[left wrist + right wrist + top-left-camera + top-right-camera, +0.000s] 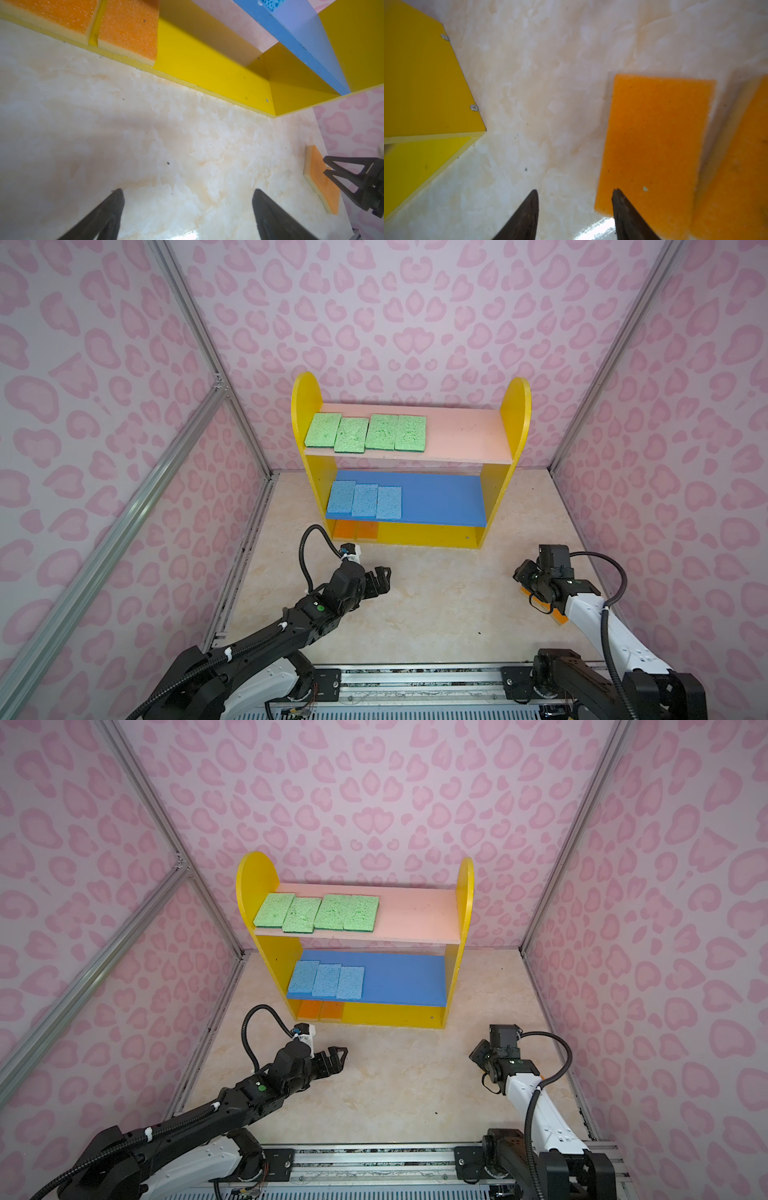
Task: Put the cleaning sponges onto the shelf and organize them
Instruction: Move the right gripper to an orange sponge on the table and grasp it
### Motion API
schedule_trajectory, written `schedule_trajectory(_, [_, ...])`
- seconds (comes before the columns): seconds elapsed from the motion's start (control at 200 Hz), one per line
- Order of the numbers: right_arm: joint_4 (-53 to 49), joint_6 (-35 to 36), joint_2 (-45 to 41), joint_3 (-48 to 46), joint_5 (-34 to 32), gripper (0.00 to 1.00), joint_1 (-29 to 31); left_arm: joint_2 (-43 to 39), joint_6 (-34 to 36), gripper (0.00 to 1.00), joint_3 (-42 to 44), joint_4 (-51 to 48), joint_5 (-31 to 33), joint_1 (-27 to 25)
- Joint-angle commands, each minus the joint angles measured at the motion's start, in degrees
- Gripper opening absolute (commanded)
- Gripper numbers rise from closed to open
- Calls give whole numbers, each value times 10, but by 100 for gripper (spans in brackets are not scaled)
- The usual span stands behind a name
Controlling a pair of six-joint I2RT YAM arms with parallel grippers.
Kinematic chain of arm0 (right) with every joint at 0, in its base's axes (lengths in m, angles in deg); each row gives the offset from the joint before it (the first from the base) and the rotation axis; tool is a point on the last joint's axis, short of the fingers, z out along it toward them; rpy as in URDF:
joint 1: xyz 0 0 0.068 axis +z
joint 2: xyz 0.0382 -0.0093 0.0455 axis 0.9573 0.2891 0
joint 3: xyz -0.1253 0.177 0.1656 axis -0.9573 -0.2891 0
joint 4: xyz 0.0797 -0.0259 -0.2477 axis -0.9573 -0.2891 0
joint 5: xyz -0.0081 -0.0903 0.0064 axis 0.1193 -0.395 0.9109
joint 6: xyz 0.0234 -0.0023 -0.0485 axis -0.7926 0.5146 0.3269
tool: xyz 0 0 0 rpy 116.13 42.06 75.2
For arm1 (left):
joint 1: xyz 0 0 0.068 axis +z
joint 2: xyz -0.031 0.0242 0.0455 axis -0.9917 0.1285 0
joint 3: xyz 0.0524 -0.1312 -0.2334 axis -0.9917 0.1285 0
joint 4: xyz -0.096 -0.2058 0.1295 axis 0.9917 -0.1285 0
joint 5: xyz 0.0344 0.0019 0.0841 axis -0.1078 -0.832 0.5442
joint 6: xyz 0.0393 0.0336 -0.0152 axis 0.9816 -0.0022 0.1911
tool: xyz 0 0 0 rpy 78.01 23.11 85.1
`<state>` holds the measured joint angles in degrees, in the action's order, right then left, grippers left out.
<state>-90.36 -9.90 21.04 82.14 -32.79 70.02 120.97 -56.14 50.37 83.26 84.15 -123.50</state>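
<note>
The shelf (515, 414) stands at the back, with several green sponges (351, 434) on its pink board and three blue sponges (365, 501) on its blue board. Two orange sponges (353, 529) lie at the left of the yellow base (207, 62). My left gripper (380, 580) hangs open over bare floor in front of them, nothing between its fingers (116, 199). On the floor to the right lie two more orange sponges (654, 141), side by side. My right gripper (575, 190) is closing there, half open, one finger over the nearer sponge's edge, the other over the floor.
The marble-look floor (436, 605) runs between the two arms. Pink patterned walls (665, 448) close in both sides and the back. A metal rail (415, 680) crosses the front edge. The right part of each shelf board (465, 431) is bare.
</note>
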Motion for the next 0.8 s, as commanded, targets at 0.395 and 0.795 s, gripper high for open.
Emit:
schedule_trajectory(0.395, [77,53,135,-23,52,34,-36,-26,-11,97,19,13,9,0])
schedule_trajectory(0.795, [37,71,58,-26,93,0,10,-33,-17,96,19,2,19,2])
